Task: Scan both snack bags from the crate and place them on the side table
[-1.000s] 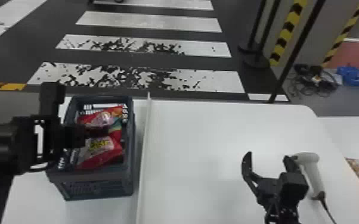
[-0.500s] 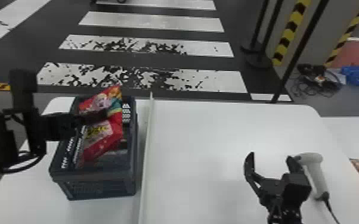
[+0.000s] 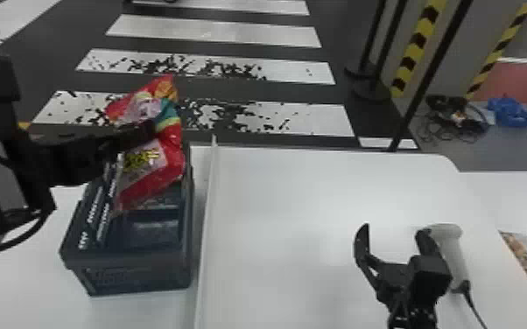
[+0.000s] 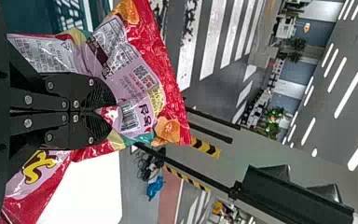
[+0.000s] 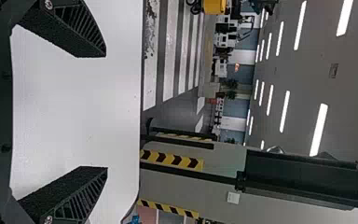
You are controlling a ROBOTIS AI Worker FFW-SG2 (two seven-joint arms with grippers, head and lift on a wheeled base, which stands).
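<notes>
Red snack bag (image 3: 171, 146) hangs pinched in the jaws of the left gripper (image 3: 151, 129). The right gripper (image 3: 395, 232) has empty, wide-spread jaws.

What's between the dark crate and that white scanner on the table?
In the head view, a thin white divider beside the crate, then bare white tabletop, then the open right gripper near the scanner.

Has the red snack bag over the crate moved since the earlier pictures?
Yes, upward: in the head view the red snack bag has risen against the crate, its top now well beyond the far rim.
</notes>
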